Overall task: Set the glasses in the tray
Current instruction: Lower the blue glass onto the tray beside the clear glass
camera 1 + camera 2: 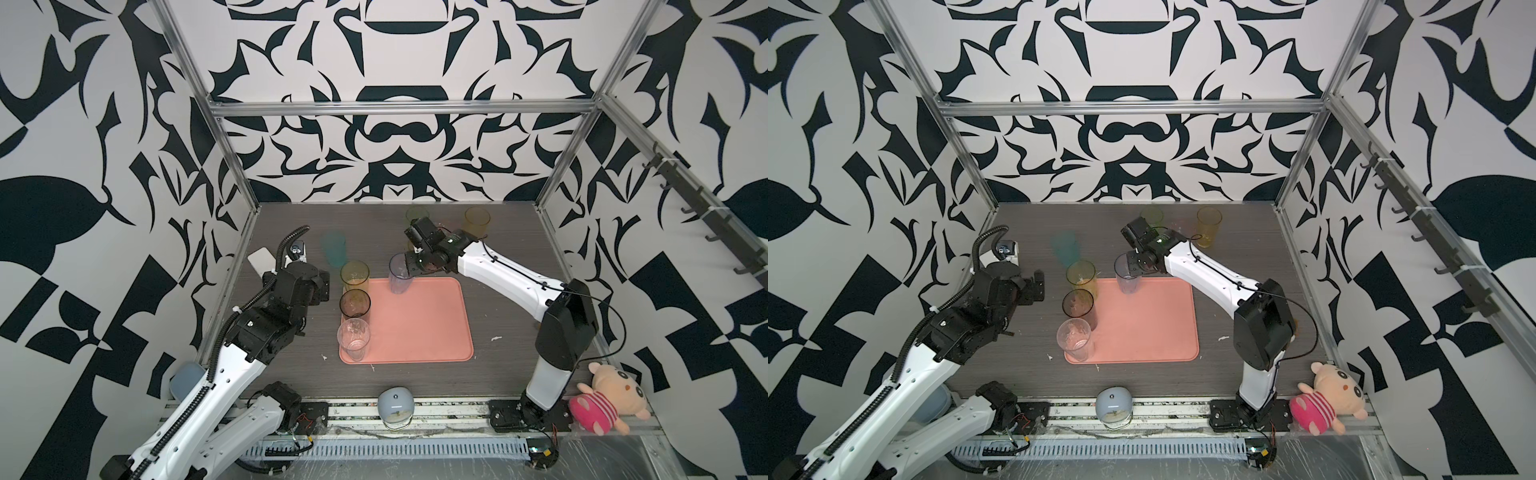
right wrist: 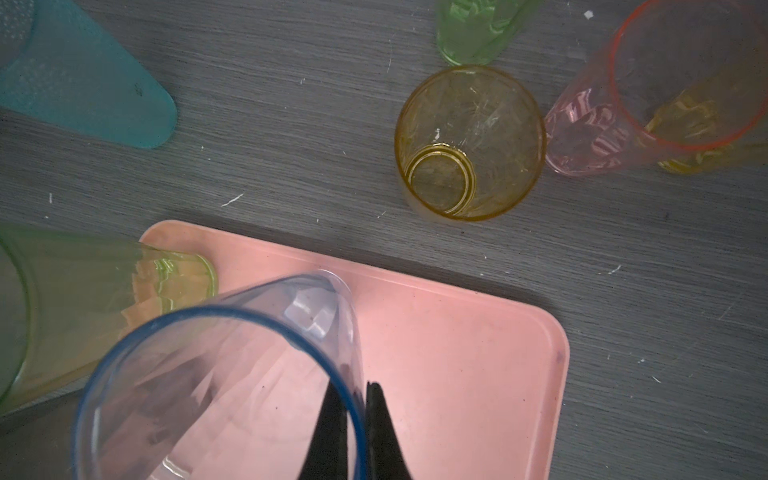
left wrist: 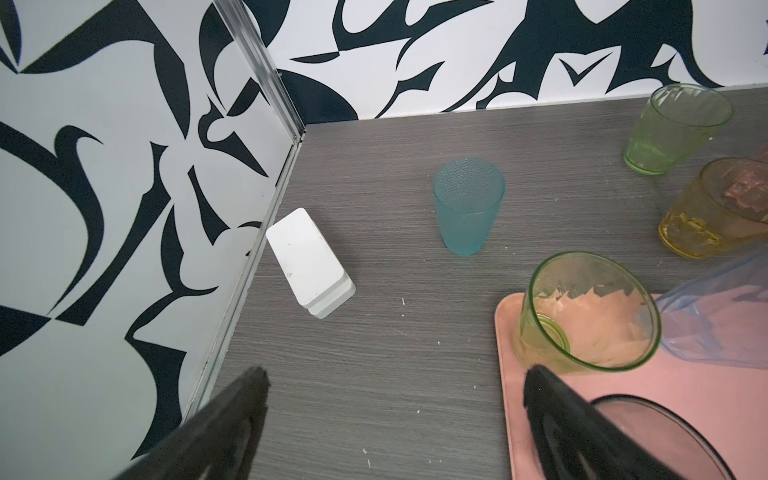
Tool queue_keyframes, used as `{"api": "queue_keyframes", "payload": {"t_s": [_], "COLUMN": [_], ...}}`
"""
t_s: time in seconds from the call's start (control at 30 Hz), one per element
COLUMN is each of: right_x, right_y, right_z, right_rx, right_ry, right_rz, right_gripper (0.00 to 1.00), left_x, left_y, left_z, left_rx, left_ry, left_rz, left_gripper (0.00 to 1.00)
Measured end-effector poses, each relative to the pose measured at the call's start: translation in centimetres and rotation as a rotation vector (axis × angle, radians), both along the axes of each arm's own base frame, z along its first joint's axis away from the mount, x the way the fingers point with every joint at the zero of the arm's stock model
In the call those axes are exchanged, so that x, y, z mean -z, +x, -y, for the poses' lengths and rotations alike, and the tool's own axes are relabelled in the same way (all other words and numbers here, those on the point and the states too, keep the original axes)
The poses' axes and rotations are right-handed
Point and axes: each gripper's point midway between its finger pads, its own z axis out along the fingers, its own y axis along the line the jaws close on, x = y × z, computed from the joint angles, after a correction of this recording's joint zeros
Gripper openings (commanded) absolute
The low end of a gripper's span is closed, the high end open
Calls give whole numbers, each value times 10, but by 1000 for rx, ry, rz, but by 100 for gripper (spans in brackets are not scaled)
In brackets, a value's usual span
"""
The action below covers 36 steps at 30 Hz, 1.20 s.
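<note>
The salmon-pink tray (image 1: 419, 328) (image 1: 1142, 328) lies mid-table. Along its left edge stand three glasses: yellow-green (image 1: 355, 276), smoky (image 1: 354, 303) and clear (image 1: 353, 338). My right gripper (image 2: 358, 386) (image 1: 409, 270) is shut on the rim of a tall blue glass (image 2: 224, 316) (image 1: 400, 276), one finger inside and one outside. It hangs tilted over the tray's far edge. My left gripper (image 3: 397, 372) (image 1: 322, 286) stands open and empty, left of the tray. On the table stand teal (image 1: 334, 247), green (image 1: 417, 216), tall amber (image 1: 477, 222), short amber (image 2: 469, 141) and pink (image 2: 602, 124) glasses.
A white flat box (image 3: 309, 262) lies by the left wall. A pale blue-grey dome gadget (image 1: 395, 405) sits at the front edge and a plush toy (image 1: 606, 395) at the front right. A pale blue container (image 1: 187, 380) shows under the left arm.
</note>
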Motion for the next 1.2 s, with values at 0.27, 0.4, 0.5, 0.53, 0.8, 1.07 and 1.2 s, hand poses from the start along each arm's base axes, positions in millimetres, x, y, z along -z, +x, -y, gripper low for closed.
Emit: {"api": "queue_keyframes", "payload": {"t_s": [0.27, 0.4, 0.5, 0.53, 0.8, 1.07, 1.2], "right_x": [3, 4, 8, 9, 23, 31, 31], "right_y": [0, 2, 3, 4, 6, 5, 3], "right_z": [2, 5, 6, 6, 4, 5, 5], "right_rx": [5, 16, 20, 21, 27, 36, 35], "right_ry": [-9, -28, -38, -43, -56, -62, -70], "right_rz": [2, 12, 10, 8, -10, -30, -46], "right_gripper": [0, 0, 0, 0, 10, 35, 43], "left_x": [0, 1, 1, 1, 1, 2, 3], "left_y": [0, 0, 0, 0, 0, 0, 1], "left_z": [1, 2, 2, 2, 3, 3, 3], "left_rx": [7, 9, 10, 10, 12, 15, 15], "left_ry": [-4, -5, -5, -5, -5, -6, -4], "left_rz": [-3, -4, -4, -5, -7, -9, -12], "left_gripper": [99, 100, 100, 100, 99, 100, 99]}}
